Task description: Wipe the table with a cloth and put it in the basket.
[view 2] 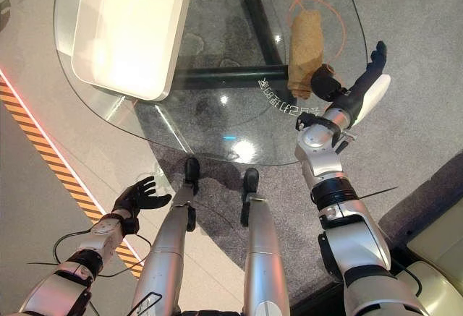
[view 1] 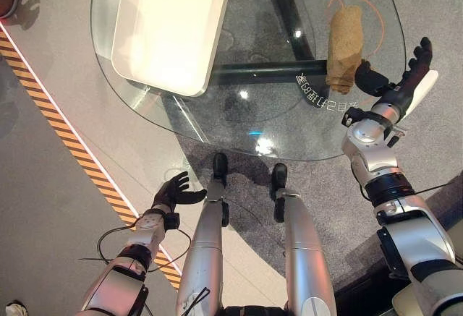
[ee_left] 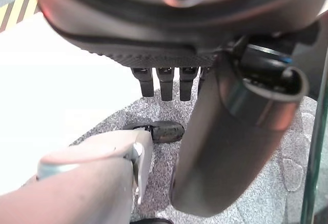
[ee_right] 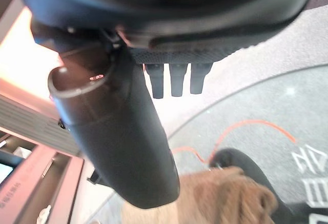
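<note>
Cloth (view 1: 344, 50), brown and folded long, lies on the glass counter (view 1: 289, 128) at about two o'clock from the counter's middle, inside an orange ring drawn on the glass. The right robot hand (view 1: 394, 77) is just beside the cloth's near end; its fingers are straight and spread, its thumb points toward the cloth, and it holds nothing. I cannot tell if the thumb already touches the cloth. The left robot hand (view 1: 173, 193) hangs low at seven o'clock, below the counter edge, fingers loosely apart and empty. To do this step well, I think the right robot hand should bring its thumb and fingers around the cloth's sides and close to grasp it before sweeping, so the cloth does not slide off the near edge. The white basket (view 1: 170, 27) stands at ten o'clock, well apart from the cloth. Between them the glass looks free.
</note>
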